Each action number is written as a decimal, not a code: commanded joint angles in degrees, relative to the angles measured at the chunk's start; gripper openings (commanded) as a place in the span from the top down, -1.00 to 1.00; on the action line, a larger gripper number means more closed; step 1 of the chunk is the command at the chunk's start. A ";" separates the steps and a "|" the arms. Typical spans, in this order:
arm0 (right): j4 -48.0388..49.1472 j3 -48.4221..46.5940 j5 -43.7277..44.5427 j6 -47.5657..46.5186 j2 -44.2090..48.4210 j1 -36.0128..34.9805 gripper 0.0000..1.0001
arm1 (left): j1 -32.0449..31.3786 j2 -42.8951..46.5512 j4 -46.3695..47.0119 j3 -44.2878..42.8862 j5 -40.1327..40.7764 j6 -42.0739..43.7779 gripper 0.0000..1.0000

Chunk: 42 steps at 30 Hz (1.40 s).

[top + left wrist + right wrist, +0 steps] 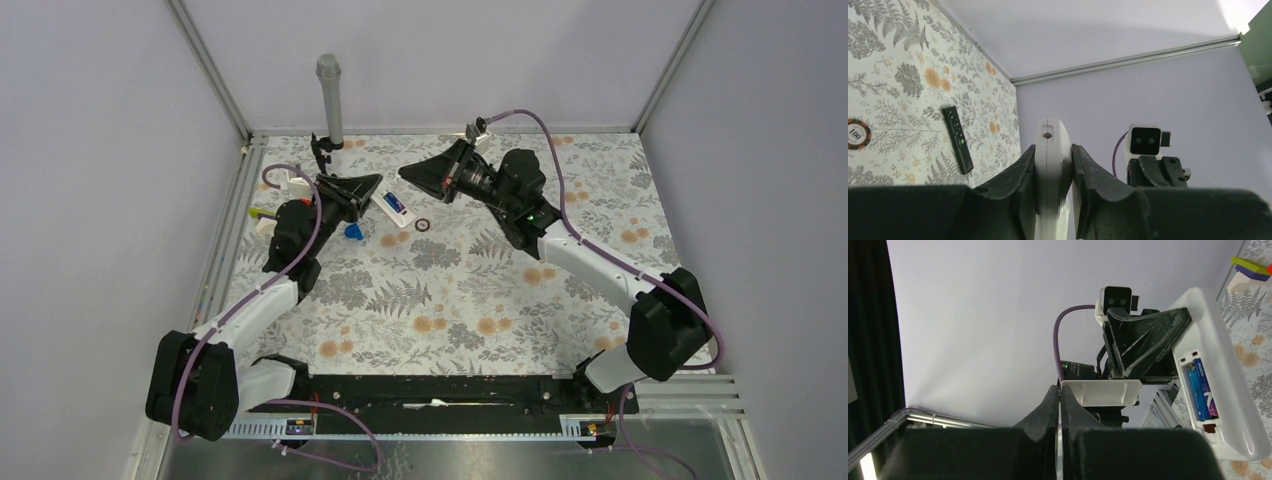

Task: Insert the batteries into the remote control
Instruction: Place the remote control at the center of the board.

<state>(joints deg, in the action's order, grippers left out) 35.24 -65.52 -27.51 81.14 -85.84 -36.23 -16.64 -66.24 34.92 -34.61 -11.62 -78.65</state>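
My left gripper is shut on a white remote control, held above the table at the back left. In the right wrist view the remote control shows its open compartment with two blue and purple batteries lying inside. Just right of the remote, my right gripper is shut on a thin white battery cover, which sticks out sideways from its fingertips. The cover stands apart from the remote.
A black remote and a poker chip lie on the floral cloth. A blue blob-shaped piece sits under the left arm. Coloured pieces lie by the left wall, and a grey post stands at the back.
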 commanded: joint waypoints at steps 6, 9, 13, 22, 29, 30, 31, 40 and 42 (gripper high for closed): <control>-0.11 -1.78 0.75 -1.39 1.26 -0.92 1.00 | -0.49 -1.90 2.17 -3.76 1.78 -0.99 1.00; -4.97 1.13 1.83 -5.39 4.15 -0.42 1.00 | -0.86 -3.55 3.68 0.75 3.34 0.90 1.00; -7.33 6.92 3.12 -6.96 7.52 0.32 1.00 | -2.88 -6.41 2.78 3.96 8.12 3.23 1.00; -12.41 12.76 5.18 -8.75 14.51 2.15 1.00 | -11.09 -20.45 8.78 6.70 21.28 -2.21 1.00; -16.63 15.62 5.34 -9.26 19.88 3.68 1.00 | -14.89 -26.77 5.07 3.94 29.62 -3.81 1.00; -17.20 15.74 5.40 -9.47 20.45 3.85 1.00 | -15.40 -27.08 3.77 3.94 30.89 -4.47 0.99; -17.84 15.77 5.44 -9.67 20.91 4.06 1.00 | -15.82 -27.35 2.80 3.89 32.03 -4.87 0.96; -19.25 16.08 4.16 -9.97 22.43 4.77 1.00 | -19.13 -27.41 -7.10 5.10 38.09 -10.78 0.57; -19.23 16.14 3.89 -9.87 22.51 4.76 1.00 | -19.44 -27.11 -7.58 6.13 38.05 -12.60 0.42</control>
<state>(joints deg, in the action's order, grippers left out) 15.53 -49.80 -23.20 72.23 -64.86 -31.86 -35.29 -93.67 30.81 -28.88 21.89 -86.63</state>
